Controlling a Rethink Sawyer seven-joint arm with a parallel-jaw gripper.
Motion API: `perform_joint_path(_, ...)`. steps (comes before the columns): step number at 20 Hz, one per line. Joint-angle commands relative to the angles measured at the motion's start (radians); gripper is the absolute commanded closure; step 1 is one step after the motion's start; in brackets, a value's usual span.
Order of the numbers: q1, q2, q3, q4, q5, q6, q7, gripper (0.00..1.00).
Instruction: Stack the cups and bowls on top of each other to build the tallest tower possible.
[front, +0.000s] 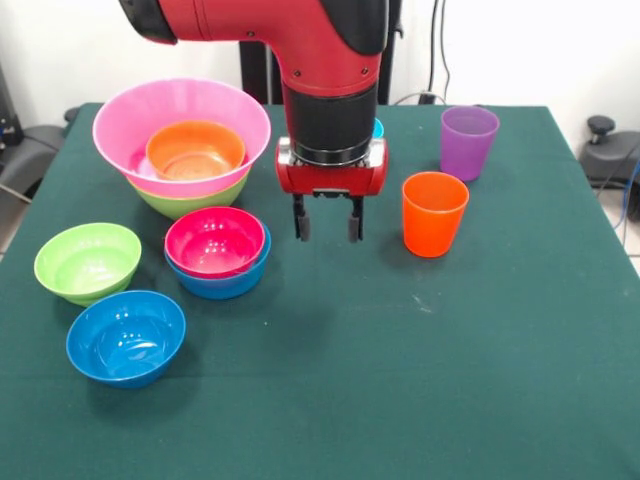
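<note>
The tower stands at the back left: a huge pink bowl (130, 125) nested in a lime green bowl (185, 203), with an orange bowl (195, 150) inside the pink one. A magenta-red bowl (213, 240) sits in a blue bowl (225, 282). A small lime green bowl (87, 262) and a blue bowl (125, 337) stand alone at the left. The orange cup (434, 213) and purple cup (468, 141) stand upright at the right. My gripper (327, 228) hangs open and empty above the table between the magenta-red bowl and the orange cup. A cyan sliver (378, 128) shows behind the arm.
The dark green tablecloth (400, 380) covers the table. A black object (610, 150) lies off the table's right edge, and cables run along the back wall.
</note>
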Motion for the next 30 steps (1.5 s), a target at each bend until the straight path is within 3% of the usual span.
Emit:
perform_joint_path(1, -0.015, 0.041, 0.022, -0.055, -0.036, -0.059, -0.016, 0.0)
perform_joint_path(7, -0.032, 0.016, 0.036, -0.067, -0.022, -0.001, -0.059, 0.0)
perform_joint_path(30, -0.068, 0.031, 0.06, -0.054, -0.025, 0.005, -0.096, 0.0)
